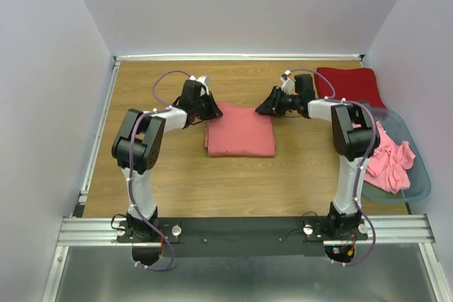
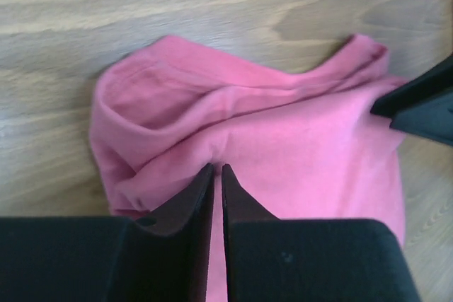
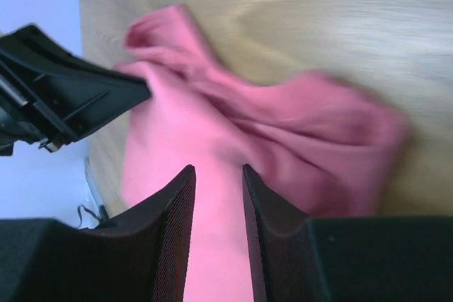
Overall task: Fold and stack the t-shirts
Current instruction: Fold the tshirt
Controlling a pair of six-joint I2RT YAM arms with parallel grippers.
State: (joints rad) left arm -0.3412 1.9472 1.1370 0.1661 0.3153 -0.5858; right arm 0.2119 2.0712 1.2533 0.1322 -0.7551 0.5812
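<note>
Two tools at the far corners of a folded salmon-pink t-shirt.
Left tool pinched nearly closed on a cloth crease; right tool narrow over the cloth, grip not discernible. The shirt lies mid-tabletop; the red t-shirt lies far right.

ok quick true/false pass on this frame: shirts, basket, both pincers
1. A deep red t-shirt lies folded at the far right corner of the table. True.
2. The basket is empty. False: it holds loose pink t-shirts.
3. The left pincer and right pincer are both at the far edge of the salmon-pink t-shirt. True.
4. The right pincer is clamped fully shut. False: its jaws stand apart in the right wrist view.
5. The deep red t-shirt is stacked on the salmon-pink t-shirt. False: they lie apart, with bare table between them.
</note>
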